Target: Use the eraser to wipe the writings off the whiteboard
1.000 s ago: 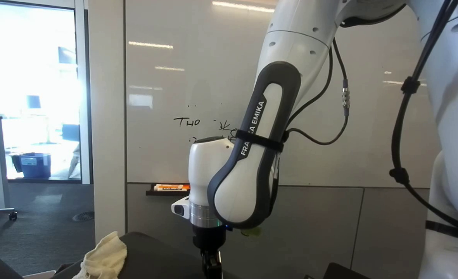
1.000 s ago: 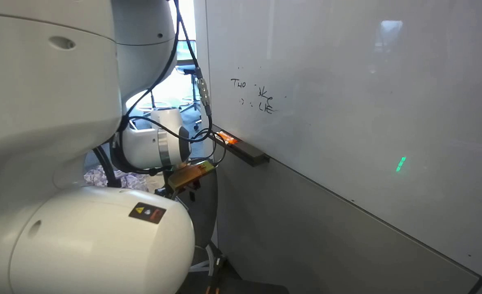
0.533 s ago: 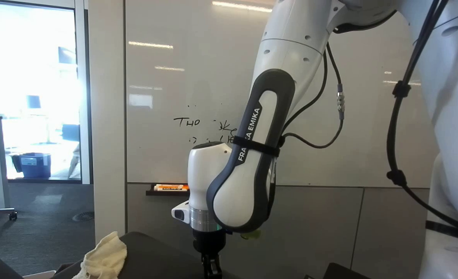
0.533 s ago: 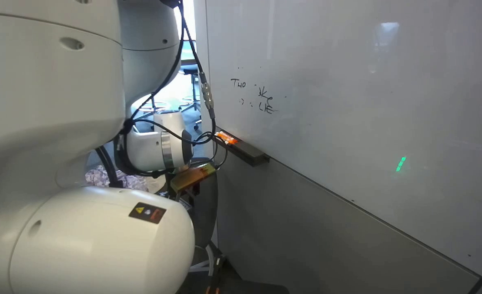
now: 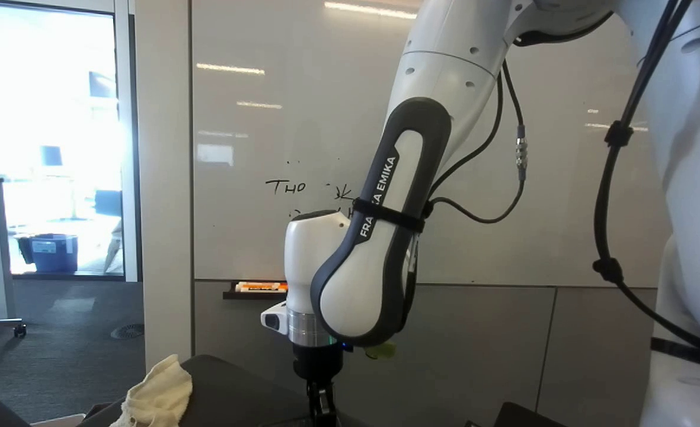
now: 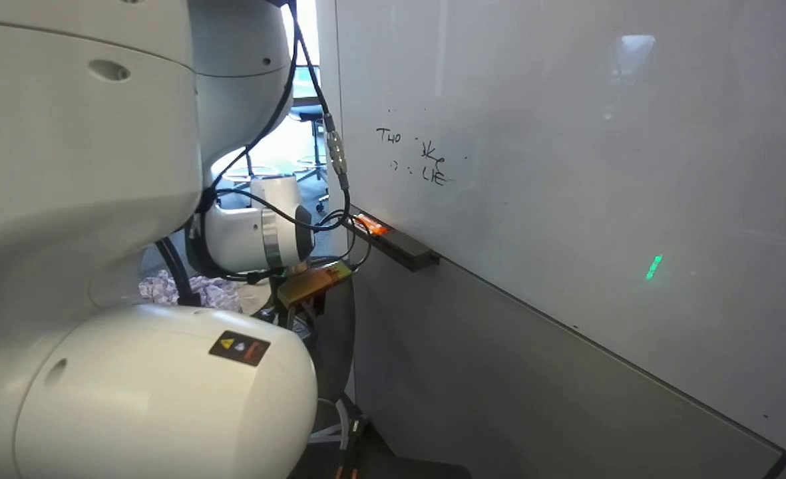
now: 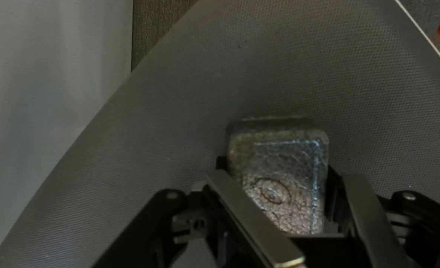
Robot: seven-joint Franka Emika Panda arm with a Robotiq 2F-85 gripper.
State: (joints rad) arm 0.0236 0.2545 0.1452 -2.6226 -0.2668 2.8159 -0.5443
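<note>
"What does the room look like?"

"An office, with a glass panel (image 5: 41, 124) at upper left in an exterior view; a whiteboard (image 6: 579, 186) fills much of both exterior views, its black handwriting (image 6: 428, 150) unwiped."

"What has just changed?"

"After a small dip, the arm (image 5: 409, 154) rides slightly higher in the frame than half a second ago. In the wrist view, right of lower centre, the gripper (image 7: 275, 169) is clamped around the eraser (image 7: 279, 152), a finger against each side, over a grey textured surface (image 7: 175, 104). Likely the grasp is made and the lift starting; whether the eraser has left that surface cannot be told."

"What else is around?"

"A cream cloth (image 5: 160, 388) at lower left, and orange markers (image 6: 369, 224) in a tray (image 6: 406, 249) near mid-frame."

"Anything in the way?"

"The tray juts out below the handwriting, so the eraser probably must pass clear of it; a looped cable (image 5: 521, 154) beside the arm might snag."
</note>
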